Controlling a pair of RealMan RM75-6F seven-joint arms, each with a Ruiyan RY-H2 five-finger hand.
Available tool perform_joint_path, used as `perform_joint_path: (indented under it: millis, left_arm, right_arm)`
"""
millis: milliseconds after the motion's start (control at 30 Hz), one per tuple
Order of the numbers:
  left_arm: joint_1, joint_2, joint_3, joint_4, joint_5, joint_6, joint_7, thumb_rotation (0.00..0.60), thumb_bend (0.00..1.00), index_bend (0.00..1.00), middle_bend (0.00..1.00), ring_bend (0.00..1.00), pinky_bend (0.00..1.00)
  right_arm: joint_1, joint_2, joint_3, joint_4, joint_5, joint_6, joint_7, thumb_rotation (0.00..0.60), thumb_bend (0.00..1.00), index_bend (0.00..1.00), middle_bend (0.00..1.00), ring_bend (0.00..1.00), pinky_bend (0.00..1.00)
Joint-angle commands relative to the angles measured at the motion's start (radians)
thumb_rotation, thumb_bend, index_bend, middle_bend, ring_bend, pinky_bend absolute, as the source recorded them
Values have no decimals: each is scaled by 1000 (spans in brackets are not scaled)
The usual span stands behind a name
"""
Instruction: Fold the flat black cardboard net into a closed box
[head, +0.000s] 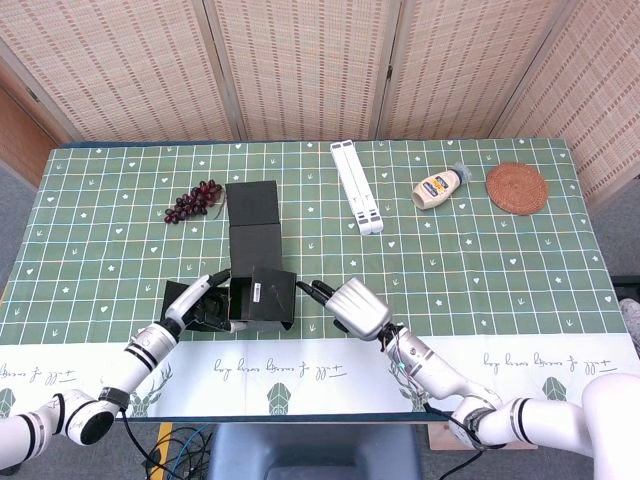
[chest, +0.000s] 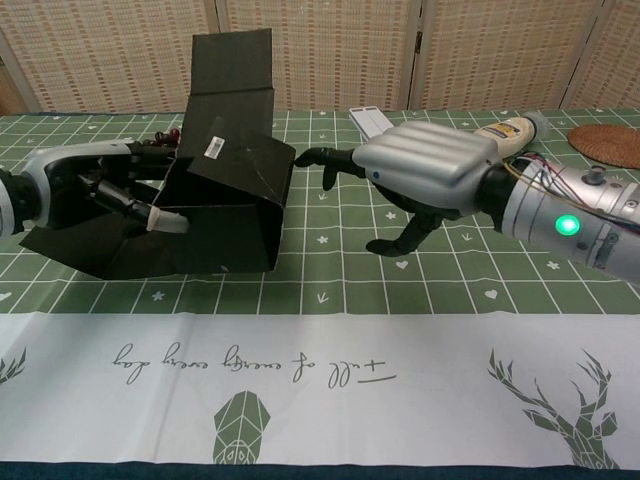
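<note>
We are at a green checked table (head: 500, 260), partway through folding a black cardboard net (head: 258, 285) into a box. The net sits near the front edge of the table, left of centre, and its lower part already stands as a rough open-topped box shape. A long panel (chest: 232, 63) rises behind it in the chest view — most likely the lid, not yet closed. Our left hand (chest: 100, 190) is on the left side of the box, fingers curled around the cardboard wall with one pale fingertip (chest: 168, 222) lying along the front face. We judge it is holding the folded walls so they do not spring flat. Our right hand (chest: 425, 170) is just to the right of the box, holding nothing. Its fingers are loosely bent and apart, and one dark fingertip (chest: 305, 156) reaches toward the slanted flap (chest: 245, 165) bearing a small white label. From these views we cannot tell whether it touches the flap. It seems placed to push that side flap inward. Well apart at the back lie a bunch of grapes (head: 193, 199), a white folded stand (head: 356, 186), a squeeze bottle (head: 439, 187) and a round woven coaster (head: 516, 187) — none in the way.
</note>
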Motion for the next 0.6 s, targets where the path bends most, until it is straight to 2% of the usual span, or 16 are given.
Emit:
perform_joint_path:
  millis: [33, 600]
  left_arm:
    - [0, -7, 0, 3, 2, -5, -2, 600, 48, 266, 215, 591, 778]
    - [0, -36, 4, 14, 34, -40, -68, 600, 48, 266, 215, 591, 778]
  right_arm:
    - [-4, -37, -8, 45, -46, 37, 18, 600, 312, 0, 228, 759, 1000]
    - [-11, -236, -40, 328, -227, 208, 146, 600, 307, 0, 220, 758, 1000]
